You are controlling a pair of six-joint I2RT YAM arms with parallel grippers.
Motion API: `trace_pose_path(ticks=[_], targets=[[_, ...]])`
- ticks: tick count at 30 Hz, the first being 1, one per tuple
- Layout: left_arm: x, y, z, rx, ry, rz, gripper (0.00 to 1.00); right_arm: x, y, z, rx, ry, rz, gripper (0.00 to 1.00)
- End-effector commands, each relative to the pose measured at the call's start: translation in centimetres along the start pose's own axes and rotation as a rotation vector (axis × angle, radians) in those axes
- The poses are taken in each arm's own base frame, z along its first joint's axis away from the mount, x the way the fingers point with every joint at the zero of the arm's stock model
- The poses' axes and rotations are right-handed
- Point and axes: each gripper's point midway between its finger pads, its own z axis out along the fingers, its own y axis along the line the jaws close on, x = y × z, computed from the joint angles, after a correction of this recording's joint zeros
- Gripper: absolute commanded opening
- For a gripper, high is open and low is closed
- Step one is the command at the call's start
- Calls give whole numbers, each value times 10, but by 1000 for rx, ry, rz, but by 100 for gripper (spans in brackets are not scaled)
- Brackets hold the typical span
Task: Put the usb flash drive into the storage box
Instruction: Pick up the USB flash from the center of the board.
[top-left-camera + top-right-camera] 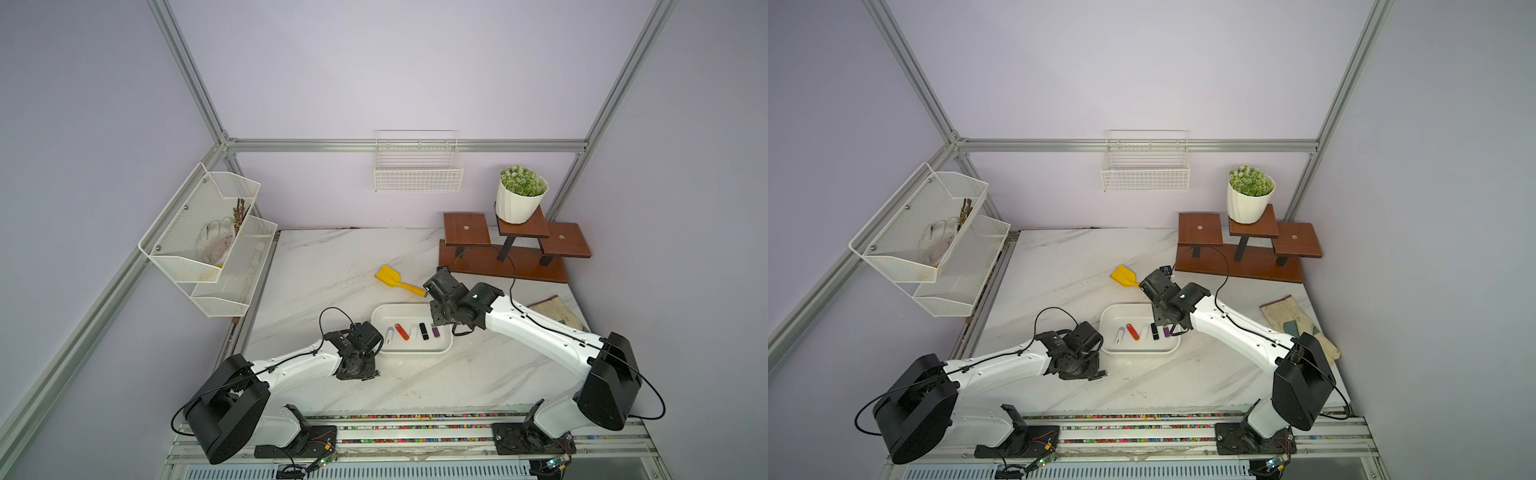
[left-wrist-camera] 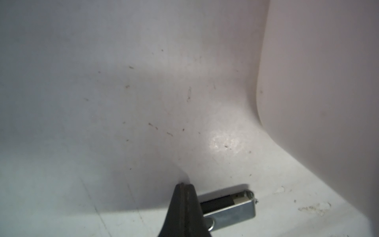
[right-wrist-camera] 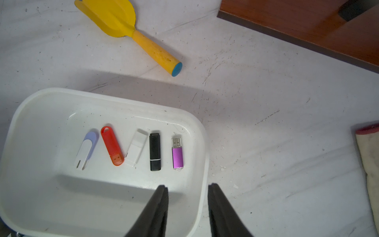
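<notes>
White storage box (image 3: 41,143) (purple drive (image 3: 177,155) inside)

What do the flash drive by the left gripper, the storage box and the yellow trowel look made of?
Flash drive: swivel cover looks like brushed metal, grey with soft reflections; the inner body is matte black, probably plastic.
Storage box: white moulded plastic, semi-gloss, with highlights on its rounded walls.
Yellow trowel: likely plastic, matte and scuffed; painted metal cannot be ruled out.

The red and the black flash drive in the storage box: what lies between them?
A white flash drive, between the red drive and the black drive; the right wrist view shows it.
</notes>
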Motion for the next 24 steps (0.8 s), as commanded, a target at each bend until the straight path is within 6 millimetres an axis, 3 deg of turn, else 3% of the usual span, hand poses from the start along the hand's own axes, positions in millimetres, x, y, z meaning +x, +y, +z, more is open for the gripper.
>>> trace_pose_path(ticks=[1,13,15,18,21,24], targets=[[10,-7,0,28,13,-28,0,3,-5,-5,0,-3,18,38],[32,-24,-6,45,37,-28,0,7,-6,-5,-5,1,22,38],[28,-23,-10,22,24,-15,0,6,-6,-6,-5,-4,22,38],[7,-13,-32,-66,-67,6,0,7,-7,-6,-3,-1,18,38],[-8,-17,-52,-61,-129,18,17,8,-8,-7,-2,-2,19,38],[-7,-24,-52,-27,-118,22,54,7,-7,-7,-4,-5,22,38]])
